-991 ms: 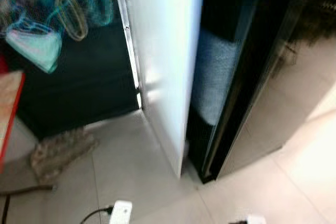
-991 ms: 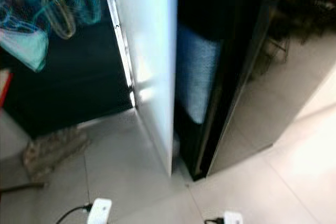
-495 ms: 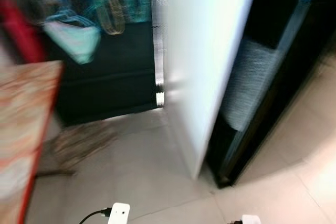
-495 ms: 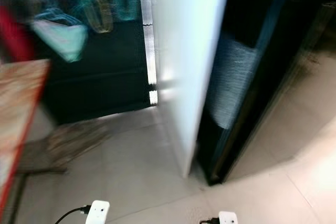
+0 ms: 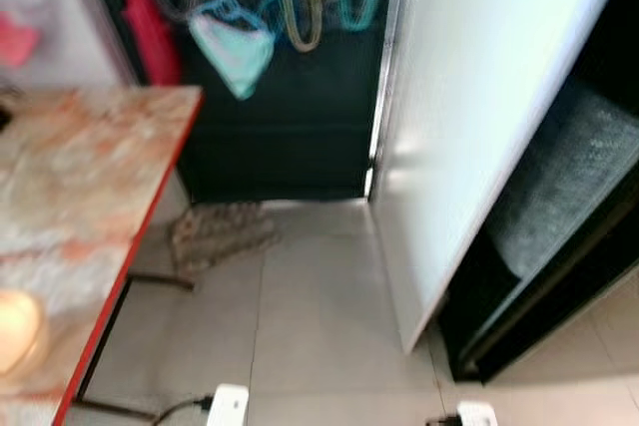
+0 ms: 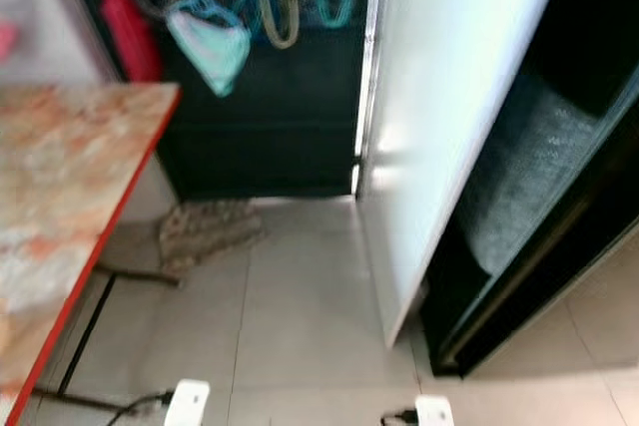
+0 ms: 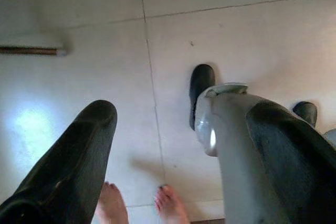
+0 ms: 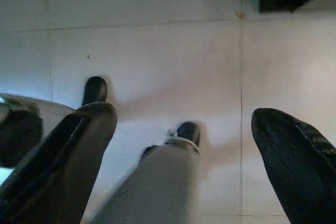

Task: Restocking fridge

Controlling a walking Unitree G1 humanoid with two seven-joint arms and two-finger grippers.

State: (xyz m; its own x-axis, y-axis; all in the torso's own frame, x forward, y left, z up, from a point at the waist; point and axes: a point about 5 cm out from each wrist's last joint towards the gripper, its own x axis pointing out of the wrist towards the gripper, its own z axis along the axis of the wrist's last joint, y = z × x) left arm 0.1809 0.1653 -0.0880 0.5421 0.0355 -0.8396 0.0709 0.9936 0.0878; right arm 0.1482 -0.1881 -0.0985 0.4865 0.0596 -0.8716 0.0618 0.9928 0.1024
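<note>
Both arms hang idle at the robot's sides: the left gripper [image 7: 173, 145] has its two black fingers spread wide with nothing between them, pointed down at the pale floor tiles [image 7: 220, 30], and the right gripper [image 8: 181, 145] is likewise spread wide and empty above the same tiles. Beneath them show the robot's own two dark feet [image 7: 201, 90] and a person's bare toes [image 7: 170, 205] close behind. Over the last second the head camera has swung to the robot's left, so the marbled table [image 5: 70, 197] with its red edge, only a sliver in the view a second ago, now takes up the left side, and the fridge's one white open door [image 5: 479, 117] has slid toward the right edge; the things themselves have not moved. I judge the robot is turning from the fridge toward the table, probably to fetch stock, as neither gripper carries anything. One grey bundle [image 5: 564, 187] sits in the dark fridge compartment, one rough mat [image 5: 220, 234] lies by the dark cabinet [image 5: 280, 137], and one blurred orange object [image 5: 15, 331] rests on the table.
</note>
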